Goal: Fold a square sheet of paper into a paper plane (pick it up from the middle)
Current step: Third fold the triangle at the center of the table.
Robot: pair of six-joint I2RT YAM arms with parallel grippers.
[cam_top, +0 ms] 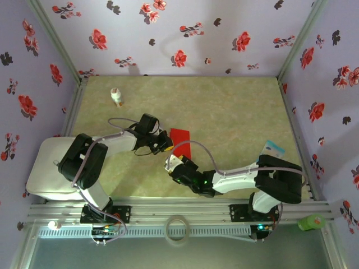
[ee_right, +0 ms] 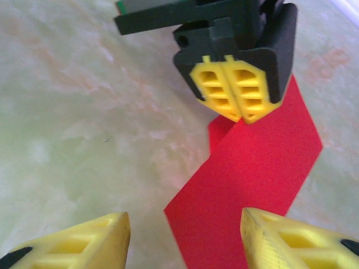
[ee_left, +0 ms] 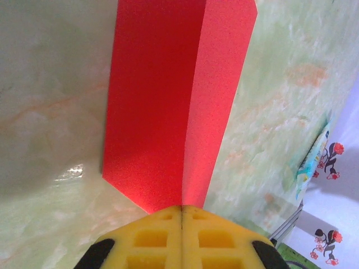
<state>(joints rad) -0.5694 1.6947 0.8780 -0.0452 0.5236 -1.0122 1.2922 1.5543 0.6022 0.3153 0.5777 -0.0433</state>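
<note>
The red square sheet of paper (cam_top: 180, 136) lies at the middle of the table, folded into a narrow paper plane shape with a centre crease and slanted ends (ee_left: 162, 101). My left gripper (ee_left: 182, 208) is shut on its near pointed end, yellow fingers pressed together on the crease. From the right wrist, that left gripper (ee_right: 241, 117) pinches the far end of the paper (ee_right: 258, 162). My right gripper (ee_right: 184, 216) is open, its fingers standing either side of the paper's near end without touching it. From above, the right gripper (cam_top: 170, 163) sits just below the left gripper (cam_top: 164, 144).
A small white bottle with an orange band (cam_top: 116, 96) stands at the back left. A teal-and-white card (cam_top: 274, 148) lies by the right wall. A white pad (cam_top: 47, 168) sits at the left edge. A tape roll (cam_top: 178, 228) and a green object (cam_top: 311, 222) rest on the front rail.
</note>
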